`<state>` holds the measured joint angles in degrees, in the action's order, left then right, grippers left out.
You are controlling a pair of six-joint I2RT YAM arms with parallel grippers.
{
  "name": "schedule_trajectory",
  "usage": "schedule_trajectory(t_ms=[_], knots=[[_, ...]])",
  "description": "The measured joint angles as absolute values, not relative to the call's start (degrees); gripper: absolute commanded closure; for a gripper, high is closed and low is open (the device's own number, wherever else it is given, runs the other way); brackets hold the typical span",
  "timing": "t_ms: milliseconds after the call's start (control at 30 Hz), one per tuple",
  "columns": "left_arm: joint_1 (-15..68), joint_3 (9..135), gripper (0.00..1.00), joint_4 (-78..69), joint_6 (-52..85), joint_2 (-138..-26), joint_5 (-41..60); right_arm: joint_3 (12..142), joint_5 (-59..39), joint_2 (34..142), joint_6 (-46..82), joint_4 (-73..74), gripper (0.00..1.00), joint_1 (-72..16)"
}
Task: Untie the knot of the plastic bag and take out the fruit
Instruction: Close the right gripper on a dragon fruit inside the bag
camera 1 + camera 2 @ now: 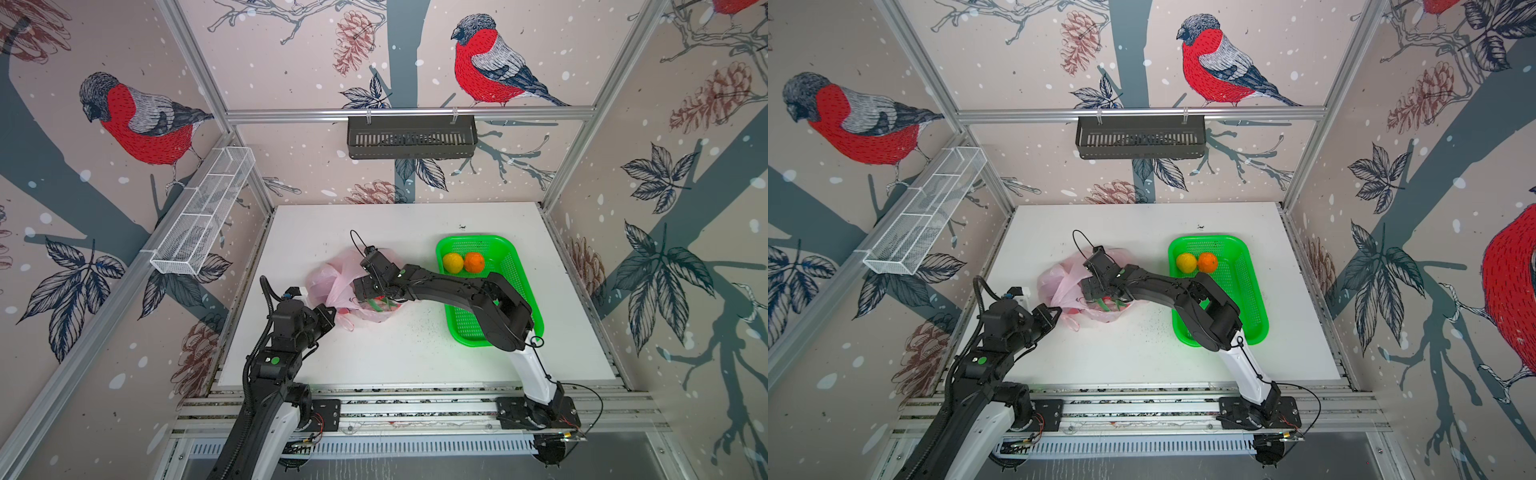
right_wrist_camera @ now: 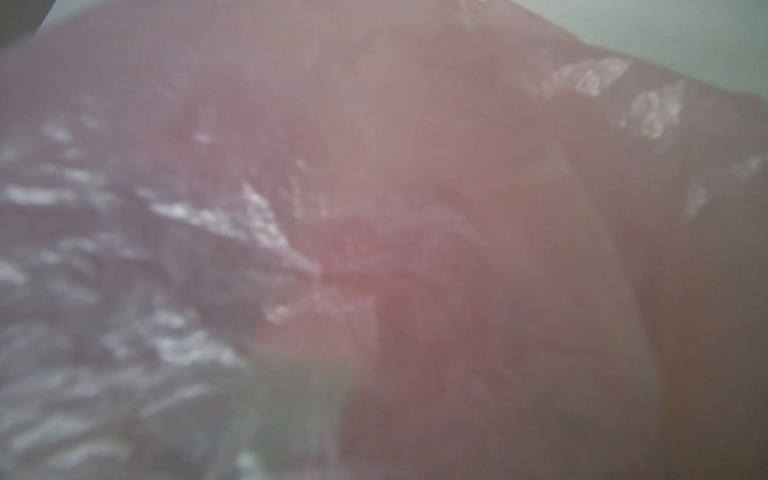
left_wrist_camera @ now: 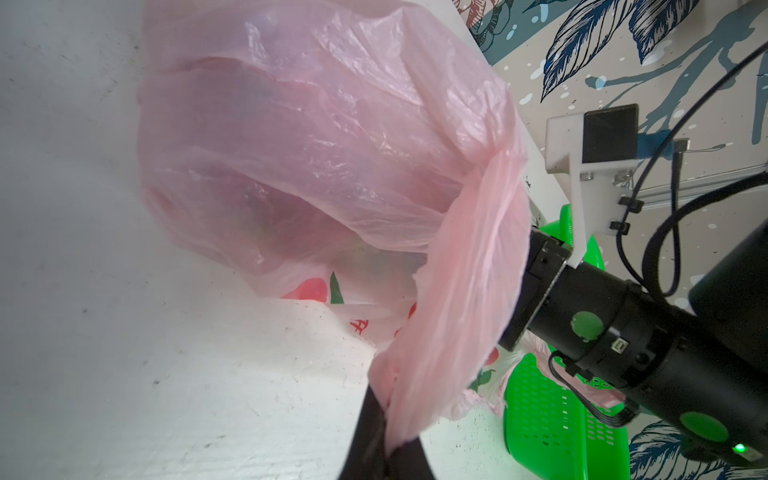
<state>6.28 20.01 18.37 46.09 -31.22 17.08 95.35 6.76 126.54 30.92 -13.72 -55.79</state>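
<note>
Knot: none visible, apparently undone.
Bag (image 1: 328,278): on table (image 1: 415,353), mouth open.
Lemon (image 1: 452,263), orange (image 1: 474,262): in basket (image 1: 505,249).
Other fruit (image 1: 384,306): inside bag, yet to remove.
Left gripper (image 3: 388,436): clamped on bag strap.
Right gripper (image 1: 368,293): reaching into bag; whether its jaws are spread or closed, cannot tell.

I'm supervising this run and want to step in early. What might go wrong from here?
1. The right wrist view shows only blurred pink film, so the right end effector, reaching into the pale pink translucent plastic bag, may grab plastic instead of fruit.
2. The left end effector pinches just a twisted handle strap; a pull could slip it free or drag the bag.
</note>
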Motion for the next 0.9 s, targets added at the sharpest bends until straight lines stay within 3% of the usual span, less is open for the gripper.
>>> schedule_trajectory(t_ms=[333, 900], knots=[[6.28, 19.29, 1.00, 18.44, 46.09, -30.70, 18.63, 95.31, 7.92, 128.35, 32.86, -8.51, 0.04, -55.16], [6.28, 17.56, 1.00, 18.24, 46.13, -31.53, 19.14, 92.01, 9.08, 125.51, 32.67, -6.74, 0.51, -54.83]])
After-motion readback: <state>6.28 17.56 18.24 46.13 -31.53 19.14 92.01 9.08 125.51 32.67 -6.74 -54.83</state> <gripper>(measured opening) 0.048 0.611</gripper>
